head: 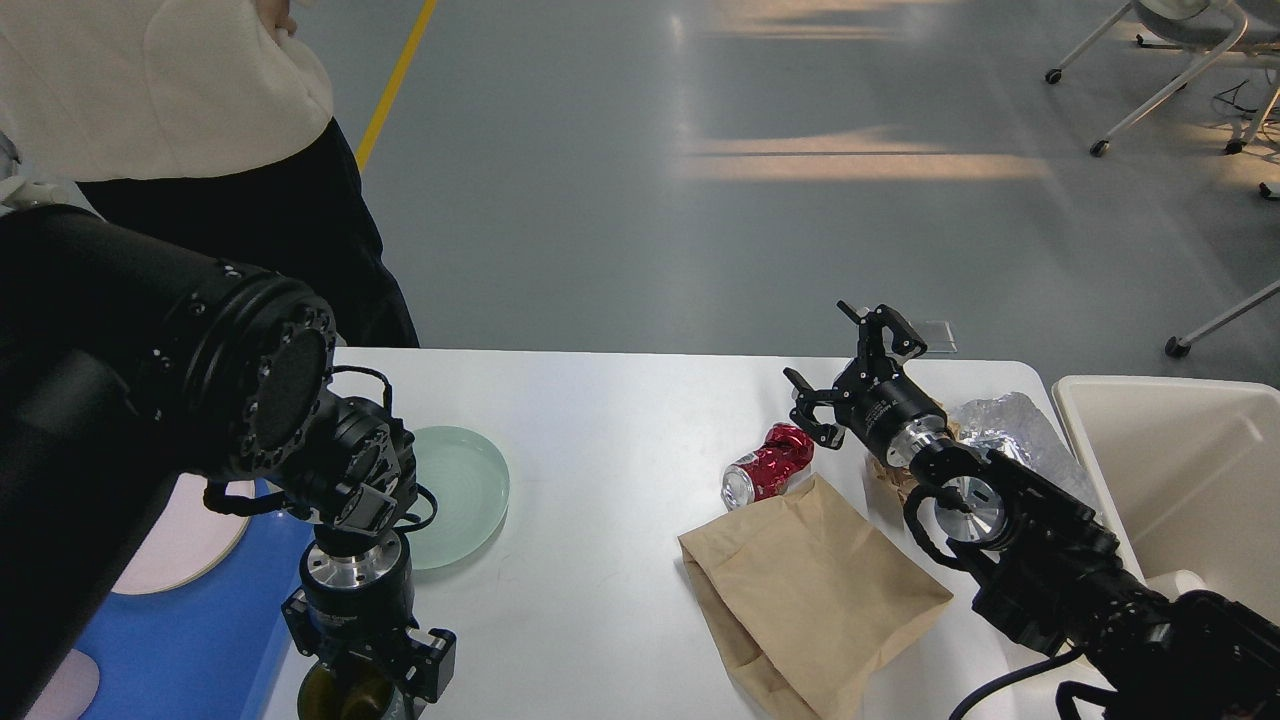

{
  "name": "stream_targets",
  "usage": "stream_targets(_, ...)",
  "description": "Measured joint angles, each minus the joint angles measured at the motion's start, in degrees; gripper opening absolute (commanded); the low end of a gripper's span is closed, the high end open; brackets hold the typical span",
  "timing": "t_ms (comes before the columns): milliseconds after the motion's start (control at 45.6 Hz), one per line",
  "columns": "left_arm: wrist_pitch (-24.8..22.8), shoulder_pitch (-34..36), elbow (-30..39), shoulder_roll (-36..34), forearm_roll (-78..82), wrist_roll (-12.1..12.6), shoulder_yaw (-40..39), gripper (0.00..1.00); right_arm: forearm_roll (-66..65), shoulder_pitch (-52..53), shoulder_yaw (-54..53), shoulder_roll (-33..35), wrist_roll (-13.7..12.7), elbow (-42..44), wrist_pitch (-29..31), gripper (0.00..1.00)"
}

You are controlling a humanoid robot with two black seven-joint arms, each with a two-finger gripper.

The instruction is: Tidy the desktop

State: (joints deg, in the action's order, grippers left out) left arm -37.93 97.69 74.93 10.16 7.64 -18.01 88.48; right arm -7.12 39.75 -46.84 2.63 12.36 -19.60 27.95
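The white desktop (620,450) carries a crushed red can (770,462), a flat brown paper bag (810,590), crumpled foil (1010,430) and a pale green plate (455,495). My right gripper (845,365) is open and empty, just behind and right of the can. My left gripper (365,680) points down at the bottom edge of the view, right on the rim of a dark olive cup (335,698). Its fingertips are cut off by the view's edge, so its hold on the cup is unclear.
A blue tray (190,640) at the left holds a pink plate (185,535) and a pink cup (60,690). A cream bin (1180,480) stands off the right end. A person (170,90) stands behind the left corner. Chairs stand at the far right.
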Motion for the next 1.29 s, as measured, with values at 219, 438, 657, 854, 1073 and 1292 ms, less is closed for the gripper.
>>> stream_targets(219,0.00,-2.65,-2.74,-0.05,-0.01,-0.05,-0.43,0.72,0.00,-0.02,0.00,-0.05,0.00,0.00,0.00,1.00)
stream_targets(438,-0.01,-4.16,-3.76,-0.06,-0.09,-0.09,-1.89,0.72,0.00,-0.01,0.00,-0.05,0.00,0.00,0.00,1.00)
stream_targets(657,-0.01,-7.25,-6.89,-0.06,-0.08,-0.09,-3.09,0.57,0.00,-0.01,0.00,-0.04,0.00,0.00,0.00,1.00)
stream_targets(854,-0.20,-8.15,-8.33,-0.19,-0.08,-0.07,-2.84,0.21,0.00,-0.01,0.00,-0.04,0.00,0.00,0.00,1.00)
stream_targets(1073,-2.55,-8.20,-8.44,-0.36,-0.08,-0.03,-2.35,0.00,0.00,-0.01,0.00,-0.03,0.00,0.00,0.00,1.00)
stream_targets(1292,-6.32,-8.05,-8.40,-0.48,-0.23,-0.18,-2.27,0.00,0.00,0.04,0.00,-0.03,0.00,0.00,0.00,1.00)
